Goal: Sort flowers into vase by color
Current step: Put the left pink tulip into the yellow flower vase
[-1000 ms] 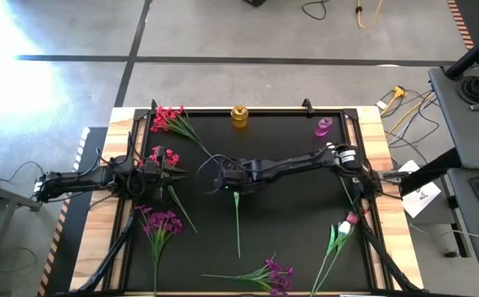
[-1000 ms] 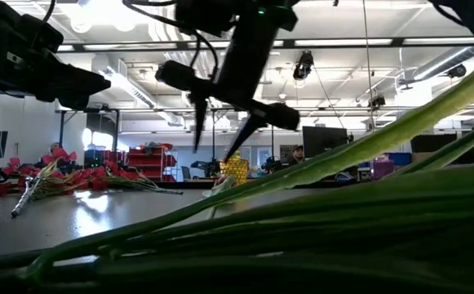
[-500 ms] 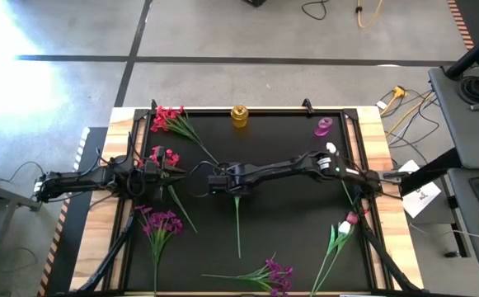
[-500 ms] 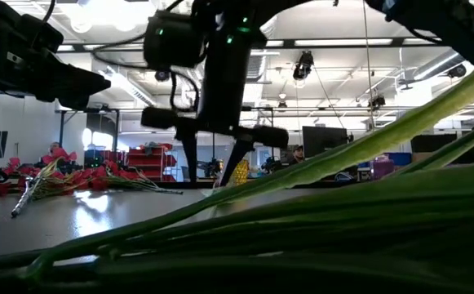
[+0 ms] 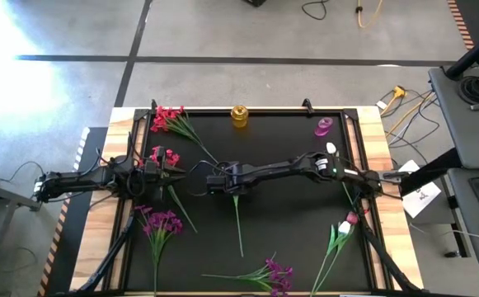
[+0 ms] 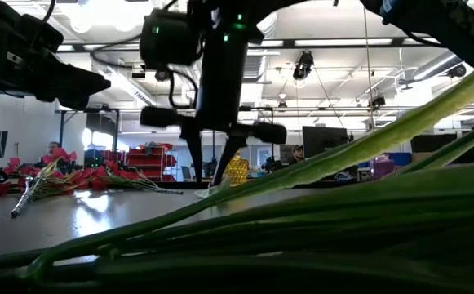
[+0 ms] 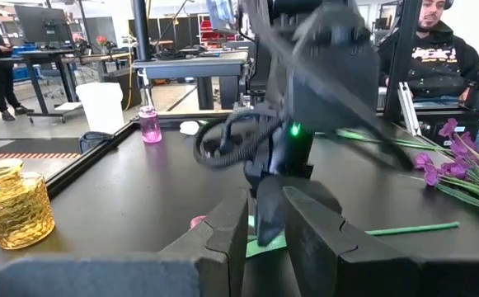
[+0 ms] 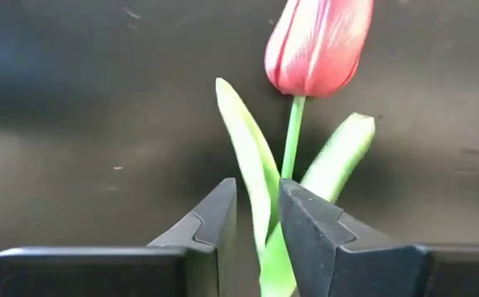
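So the right tool (image 8: pixel 258 206) is out at the middle of the black counter (image 5: pixel 297 223), pointing straight down, and its two fingers are still apart over the thin green stem (image 5: pixel 238 224) and leaves of a red-pink tulip (image 8: pixel 317 45), not yet closed on it, just below the bud. That flower is flat on the counter, with its stem running from the tool toward the bottom of the high view. The left tool (image 7: pixel 264 198) hangs above the left side of the counter, aimed at the right one. Its fingers are a narrow slit apart and I can't see anything between them. Just beside it in the overhead shot is a small red-pink cluster (image 5: pixel 163 155). A bigger red-pink bunch (image 5: pixel 166 118) lies in the upper left corner, a purple bunch (image 5: pixel 161 221) at lower left, and another purple bunch (image 5: pixel 276 274) along the bottom edge. A couple of tulip-type buds (image 5: pixel 348 221) with long leaves lie at lower right. At the top edge there's a yellow glass vase (image 5: pixel 239 115) in the middle and a pink vase (image 5: pixel 323 126) off to the right, both well apart from either tool.
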Motion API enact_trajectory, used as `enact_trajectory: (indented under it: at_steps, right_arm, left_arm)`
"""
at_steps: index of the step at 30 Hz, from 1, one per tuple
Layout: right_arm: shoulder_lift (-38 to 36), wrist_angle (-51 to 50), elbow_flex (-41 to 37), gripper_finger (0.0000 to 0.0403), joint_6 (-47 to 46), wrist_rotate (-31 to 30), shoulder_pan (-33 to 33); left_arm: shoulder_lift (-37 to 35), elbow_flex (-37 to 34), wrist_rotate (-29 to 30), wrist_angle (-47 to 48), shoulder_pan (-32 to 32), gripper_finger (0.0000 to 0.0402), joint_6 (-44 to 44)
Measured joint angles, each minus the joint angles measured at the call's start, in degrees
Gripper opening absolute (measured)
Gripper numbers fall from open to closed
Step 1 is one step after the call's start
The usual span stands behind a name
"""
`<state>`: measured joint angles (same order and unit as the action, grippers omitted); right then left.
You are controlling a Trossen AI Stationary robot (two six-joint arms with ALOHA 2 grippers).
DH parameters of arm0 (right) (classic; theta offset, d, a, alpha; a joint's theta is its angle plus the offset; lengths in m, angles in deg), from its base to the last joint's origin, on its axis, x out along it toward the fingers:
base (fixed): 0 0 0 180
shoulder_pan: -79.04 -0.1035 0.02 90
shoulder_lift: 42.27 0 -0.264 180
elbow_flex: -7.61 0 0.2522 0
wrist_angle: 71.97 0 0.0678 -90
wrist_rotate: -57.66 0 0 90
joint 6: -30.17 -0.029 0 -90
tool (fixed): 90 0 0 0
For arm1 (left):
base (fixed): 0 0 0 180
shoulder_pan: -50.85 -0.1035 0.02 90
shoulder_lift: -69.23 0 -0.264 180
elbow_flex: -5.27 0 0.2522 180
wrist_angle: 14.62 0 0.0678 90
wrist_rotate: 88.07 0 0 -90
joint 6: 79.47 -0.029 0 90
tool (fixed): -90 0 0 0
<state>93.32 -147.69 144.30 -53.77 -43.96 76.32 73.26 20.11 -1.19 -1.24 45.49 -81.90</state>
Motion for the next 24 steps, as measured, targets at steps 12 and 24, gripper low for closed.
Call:
enact_trajectory:
  at_steps: [12, 24]
  right_arm:
    - [0.8, -2.6, 0.7, 0.0150, 2.2, -0.4, 0.4]
    - [1.7, -1.5, -0.6, 0.0090, 3.6, -1.9, 1.0]
  left_arm:
    - [0.0, 0.0, 0.0, 0.0, 0.0, 0.0064, 0.0]
    - [0.0, 0.0, 0.0, 0.0, 0.0, 0.0064, 0.0]
